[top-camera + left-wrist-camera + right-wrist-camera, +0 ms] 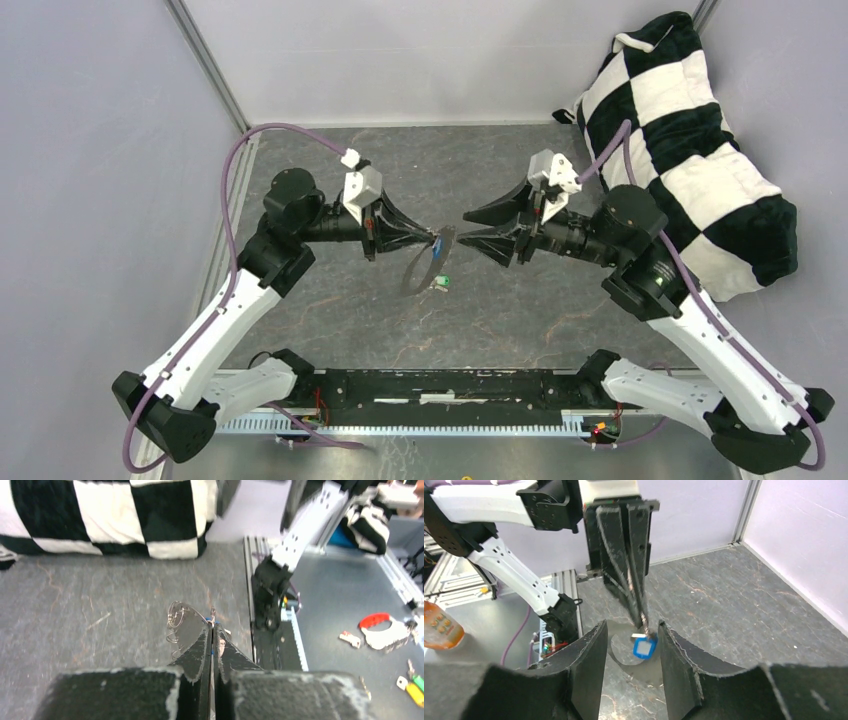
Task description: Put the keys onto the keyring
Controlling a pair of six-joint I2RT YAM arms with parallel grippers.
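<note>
My left gripper [434, 240] is shut on the thin grey keyring [410, 278], which hangs as a loop below its tips above the table. The blue-headed key [438, 248] dangles right at those tips. In the right wrist view the blue key [644, 647] hangs on a beaded strand [642, 616] of the keyring. The green-headed key [441, 279] sits by the loop's lower right; I cannot tell whether it hangs or lies. My right gripper [464, 228] is open and empty, just right of the left tips. In its own view the right gripper [632, 626] has one finger on either side of the blue key. My left gripper [212, 625] shows shut, with wire loops [176, 616] beside it.
A black-and-white checkered pillow [690, 150] lies at the back right of the dark table [330, 330]. The rail with the arm bases [450, 385] runs along the near edge. Beyond the table, a red-handled tool [377, 622] and spare tagged keys [412, 687] lie on a grey surface.
</note>
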